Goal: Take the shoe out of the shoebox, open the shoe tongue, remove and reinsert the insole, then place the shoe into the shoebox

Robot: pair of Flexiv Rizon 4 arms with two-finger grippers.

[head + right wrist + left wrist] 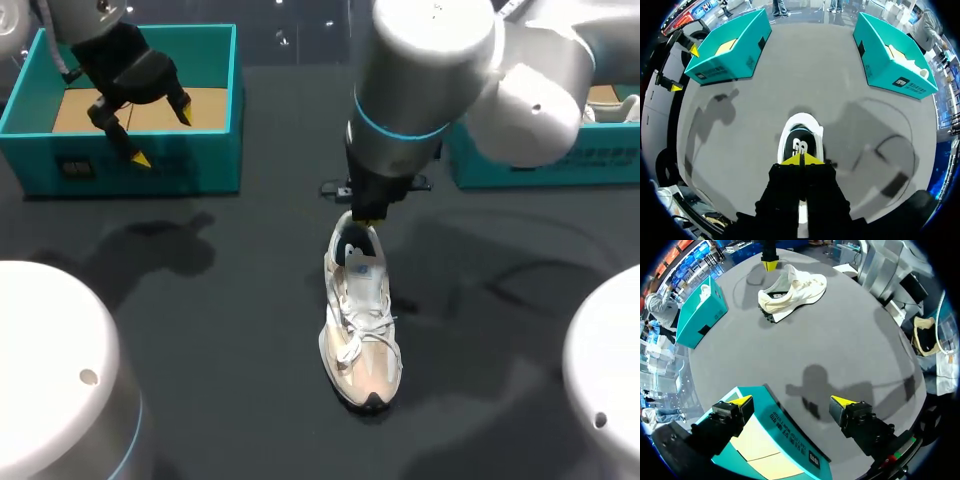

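A white and beige shoe (362, 330) stands upright on the dark table, toe toward me; its dark insole (800, 145) shows through the opening. My right gripper (366, 216) hangs over it, shut, its yellow tips (801, 160) together at the edge of the opening. Whether they pinch the tongue I cannot tell. From the left wrist view the shoe (800, 287) lies far ahead, the right gripper (770, 262) above it. My left gripper (162, 137) is open above the front wall of the teal shoebox (140, 165), nothing between its fingers (742, 401).
The left shoebox (785, 440) has a tan cardboard floor and no shoe in it. A second teal box (545, 165) at the back right holds another white shoe. Dark tabletop (200, 300) lies between the boxes and around the shoe.
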